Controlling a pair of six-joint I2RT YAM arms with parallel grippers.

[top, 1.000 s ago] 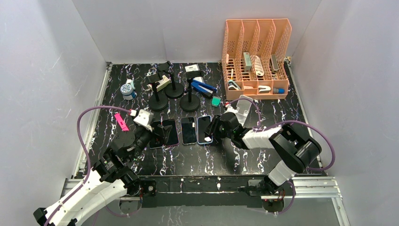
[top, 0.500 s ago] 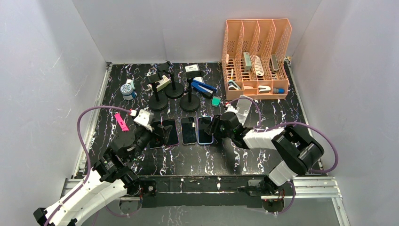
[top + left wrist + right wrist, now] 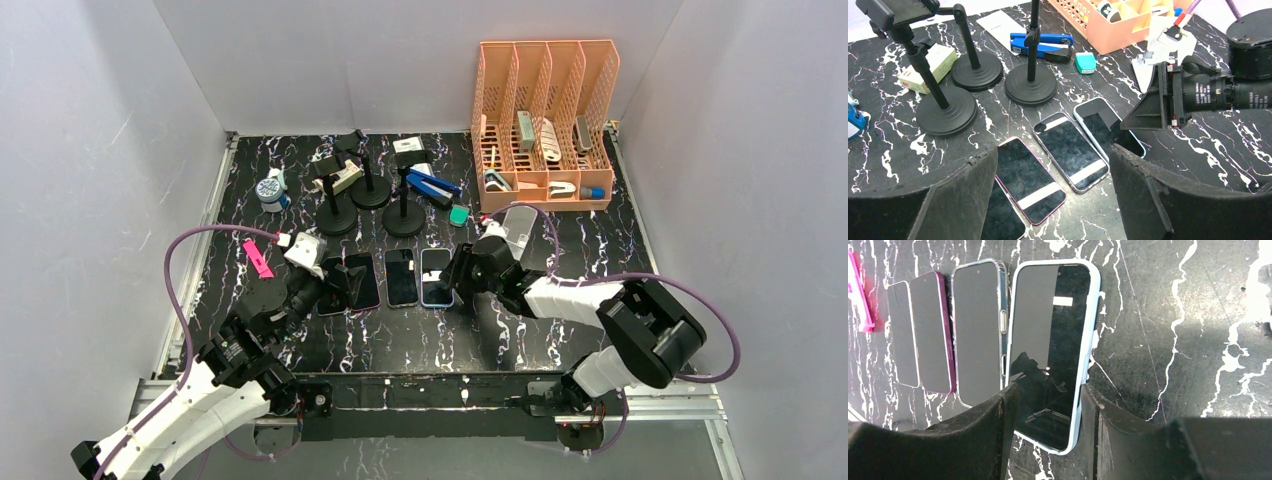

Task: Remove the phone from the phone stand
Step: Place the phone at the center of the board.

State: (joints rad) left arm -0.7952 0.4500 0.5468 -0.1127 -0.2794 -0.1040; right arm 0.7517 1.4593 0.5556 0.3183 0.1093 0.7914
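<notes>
Several phones lie flat in a row on the black marbled table. The rightmost, a phone in a pale blue case, has my right gripper part open at its right edge. Three black phone stands rise behind the row, and their clamps hold nothing. My left gripper hovers open over the purple-edged phone and the clear-cased phone.
An orange desk organizer stands at the back right. A blue stapler, a teal item, a white box, a small jar and a pink item lie around the stands. White walls enclose the table.
The right gripper's jaws have widened at the pale blue phone, which now lies flat, and the right arm's elbow has shifted right. The left arm has not moved.
</notes>
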